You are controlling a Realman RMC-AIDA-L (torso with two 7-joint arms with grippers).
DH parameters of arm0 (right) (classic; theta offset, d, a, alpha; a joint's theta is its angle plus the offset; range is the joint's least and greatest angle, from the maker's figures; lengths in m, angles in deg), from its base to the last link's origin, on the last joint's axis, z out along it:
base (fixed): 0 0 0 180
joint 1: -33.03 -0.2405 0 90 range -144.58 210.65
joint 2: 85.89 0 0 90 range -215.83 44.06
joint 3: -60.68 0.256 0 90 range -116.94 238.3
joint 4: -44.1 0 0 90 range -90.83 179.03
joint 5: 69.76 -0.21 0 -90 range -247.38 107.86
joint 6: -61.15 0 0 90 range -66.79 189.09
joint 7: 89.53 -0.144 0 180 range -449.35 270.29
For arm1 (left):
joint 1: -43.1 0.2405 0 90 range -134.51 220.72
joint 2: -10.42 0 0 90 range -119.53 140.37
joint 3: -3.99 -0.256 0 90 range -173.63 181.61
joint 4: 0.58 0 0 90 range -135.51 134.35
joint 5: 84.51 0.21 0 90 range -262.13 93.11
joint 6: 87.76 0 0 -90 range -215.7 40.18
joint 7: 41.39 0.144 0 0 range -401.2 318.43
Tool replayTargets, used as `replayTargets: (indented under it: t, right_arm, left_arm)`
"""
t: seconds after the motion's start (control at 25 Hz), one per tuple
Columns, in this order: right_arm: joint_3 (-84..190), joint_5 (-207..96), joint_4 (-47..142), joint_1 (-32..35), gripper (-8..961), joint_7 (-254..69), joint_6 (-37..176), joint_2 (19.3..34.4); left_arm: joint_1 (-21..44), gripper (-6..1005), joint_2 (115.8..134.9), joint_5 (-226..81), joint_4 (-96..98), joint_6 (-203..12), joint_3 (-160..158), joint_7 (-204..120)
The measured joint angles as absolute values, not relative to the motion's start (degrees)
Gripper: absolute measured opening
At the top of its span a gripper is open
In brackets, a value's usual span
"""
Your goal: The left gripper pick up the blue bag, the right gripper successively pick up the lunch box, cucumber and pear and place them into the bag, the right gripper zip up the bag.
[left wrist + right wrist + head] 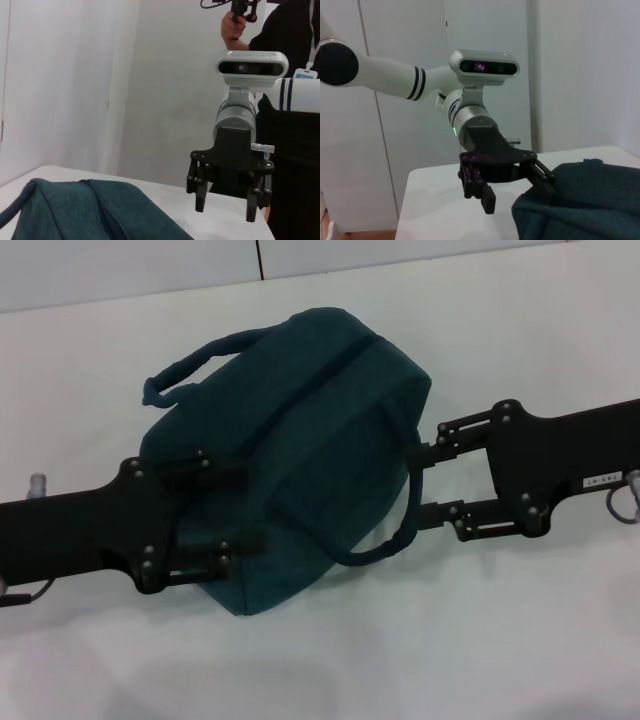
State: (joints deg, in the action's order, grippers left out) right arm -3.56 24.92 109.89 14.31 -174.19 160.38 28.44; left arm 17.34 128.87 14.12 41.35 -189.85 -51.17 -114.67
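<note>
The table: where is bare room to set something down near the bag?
Bare table runs along the near edge, in front of the blue bag and both arms. Another free strip lies beyond the bag. The middle is crowded: the left gripper is at the bag's left end, the right gripper by its handle.

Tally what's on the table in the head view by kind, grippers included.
Bags: 1, the blue bag
Grippers: 2, the left gripper and the right gripper
Lunch box, cucumber, pear: 0 in view
Total: 3
</note>
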Motion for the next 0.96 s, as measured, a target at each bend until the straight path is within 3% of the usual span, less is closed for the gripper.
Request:
replayTargets:
  t: [0.96]
  right_arm:
    - [-3.4,24.5,109.5,14.3,533,-173.9,160.0,28.8]
  left_arm:
    - [17.5,743,128.14,14.4,41.3,-191.3,-51.1,-114.5]
